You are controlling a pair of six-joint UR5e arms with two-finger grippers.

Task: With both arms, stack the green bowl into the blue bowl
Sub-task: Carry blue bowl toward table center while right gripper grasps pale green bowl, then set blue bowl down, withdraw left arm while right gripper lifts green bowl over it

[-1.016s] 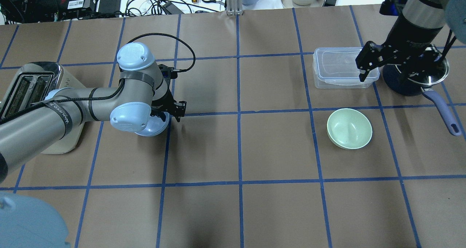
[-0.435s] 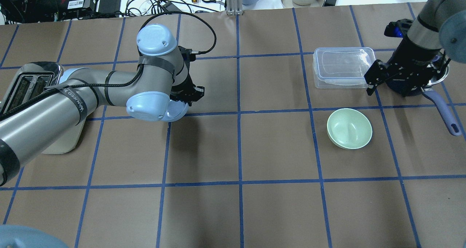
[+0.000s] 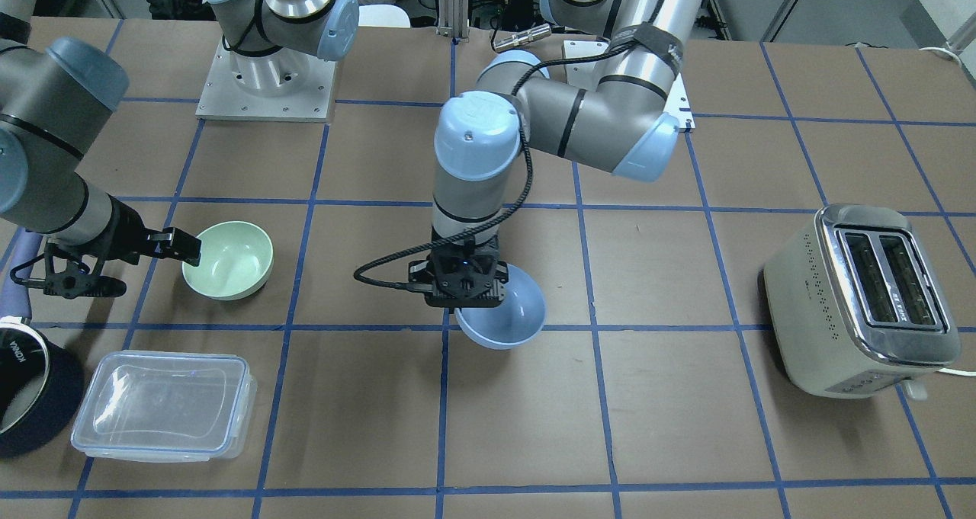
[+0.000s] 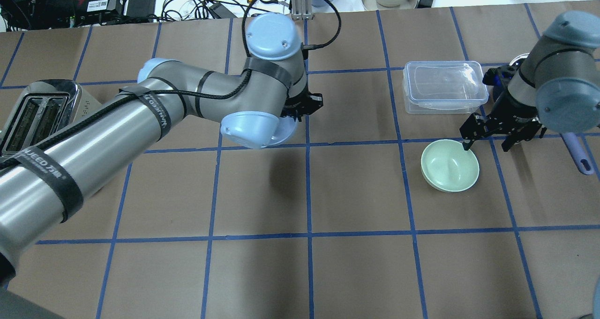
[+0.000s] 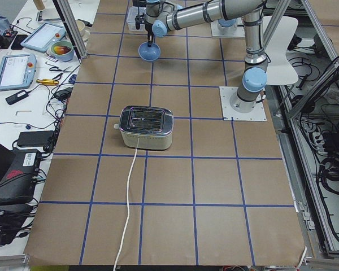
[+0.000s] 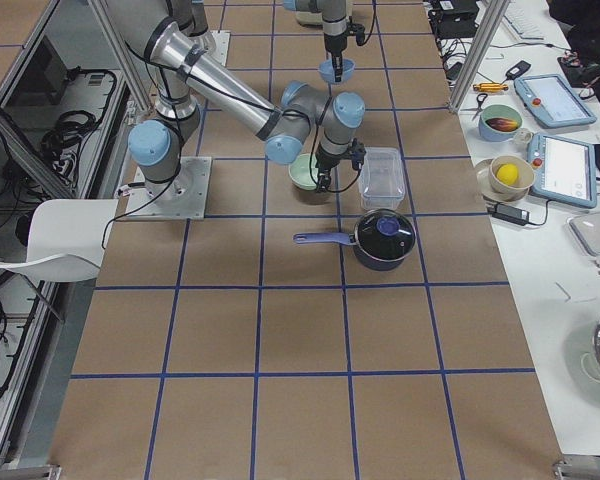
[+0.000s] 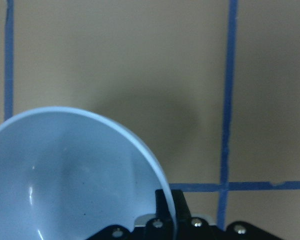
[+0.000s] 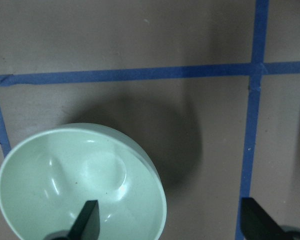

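Note:
The blue bowl [image 3: 505, 315] hangs tilted above the table's middle, held by its rim in my shut left gripper [image 3: 462, 294]. The left wrist view shows a finger [image 7: 165, 200] clamped over the bowl's rim [image 7: 65, 175]. From overhead the bowl [image 4: 287, 132] is mostly hidden under the left wrist. The green bowl [image 4: 450, 165] sits upright on the table at the right. My open right gripper [image 4: 486, 144] is at its far right rim. In the right wrist view one finger [image 8: 87, 220] is over the bowl's inside [image 8: 80, 180] and the other finger [image 8: 257, 220] is outside it.
A clear lidded plastic container [image 4: 443, 87] stands just beyond the green bowl. A dark pot with a purple handle [image 4: 577, 152] is under the right arm. A toaster [image 4: 37, 117] stands at the far left. Blue tape lines grid the brown table [image 4: 356, 192].
My left arm has carried the blue bowl to the right, toward the table's middle. My right gripper has moved from over the container and pot down to the green bowl's rim.

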